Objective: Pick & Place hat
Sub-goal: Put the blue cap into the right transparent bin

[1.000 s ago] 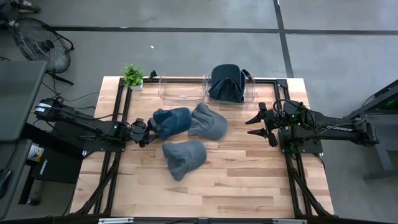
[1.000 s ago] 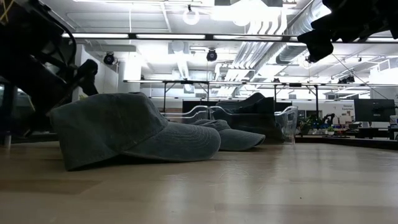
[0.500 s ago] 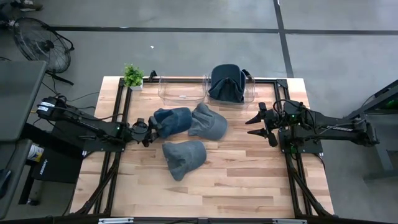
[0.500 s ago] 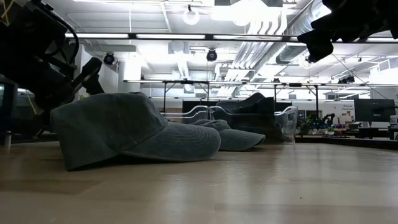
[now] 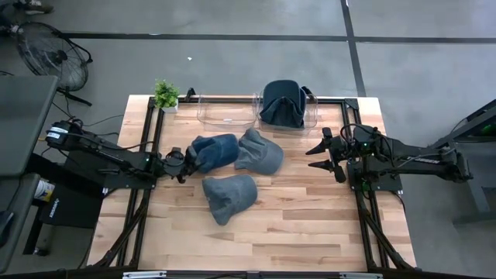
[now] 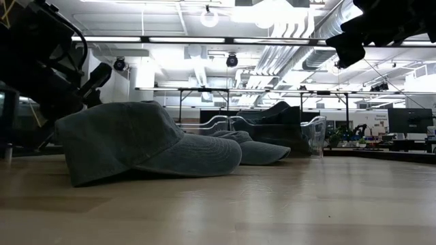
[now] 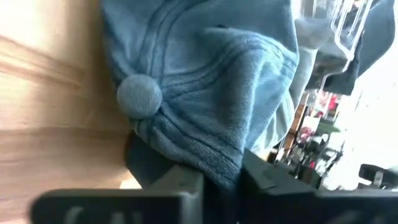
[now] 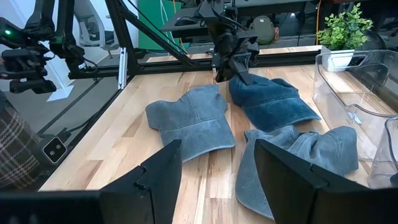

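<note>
Your left claw [image 5: 184,164] sits left of centre in the high view, pinched on the crown edge of the dark blue hat [image 5: 215,149], seemingly to lift it off the desk [image 5: 310,232] toward the clear bins [image 5: 226,113] at the top; the right claw [image 5: 319,153], fingers partly open, waits right of centre

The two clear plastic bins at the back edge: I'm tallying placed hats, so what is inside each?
The right clear plastic bin holds one dark blue-grey cap, which hides its floor. The left clear plastic bin shows only wood through its walls.
</note>
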You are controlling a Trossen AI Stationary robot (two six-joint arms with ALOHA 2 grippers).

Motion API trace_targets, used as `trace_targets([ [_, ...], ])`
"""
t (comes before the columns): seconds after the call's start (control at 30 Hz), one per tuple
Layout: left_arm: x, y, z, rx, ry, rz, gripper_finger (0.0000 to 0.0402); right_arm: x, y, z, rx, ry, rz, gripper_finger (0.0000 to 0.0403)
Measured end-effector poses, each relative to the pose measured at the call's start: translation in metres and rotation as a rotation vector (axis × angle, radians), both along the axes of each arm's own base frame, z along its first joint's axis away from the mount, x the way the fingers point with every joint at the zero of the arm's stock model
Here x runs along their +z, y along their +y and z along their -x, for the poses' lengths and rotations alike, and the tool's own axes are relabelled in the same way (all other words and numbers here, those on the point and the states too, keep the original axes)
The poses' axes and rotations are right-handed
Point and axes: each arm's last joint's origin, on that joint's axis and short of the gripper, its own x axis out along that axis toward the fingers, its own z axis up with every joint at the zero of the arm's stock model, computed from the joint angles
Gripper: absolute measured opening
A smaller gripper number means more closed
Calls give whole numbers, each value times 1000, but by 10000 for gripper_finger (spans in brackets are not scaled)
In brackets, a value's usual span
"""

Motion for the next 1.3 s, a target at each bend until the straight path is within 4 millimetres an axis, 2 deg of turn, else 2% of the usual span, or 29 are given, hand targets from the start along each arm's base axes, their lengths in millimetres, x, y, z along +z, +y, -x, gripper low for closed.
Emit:
trace_targets([
  [0.1,0,0,0,-27,9,-17,9,0,0,0,1,0,0,195],
  [0.3,2,0,-1,-34,4,-52,5,0,0,0,0,0,0,195],
  [0.63,16,1,1,-47,-61,-163,3,0,0,0,0,0,0,195],
  [1.1,50,4,16,-117,-243,-356,1,0,0,0,0,-2,0,195],
  [1.3,58,5,22,-121,-296,-393,1,4,0,-1,1,-46,10,195],
])
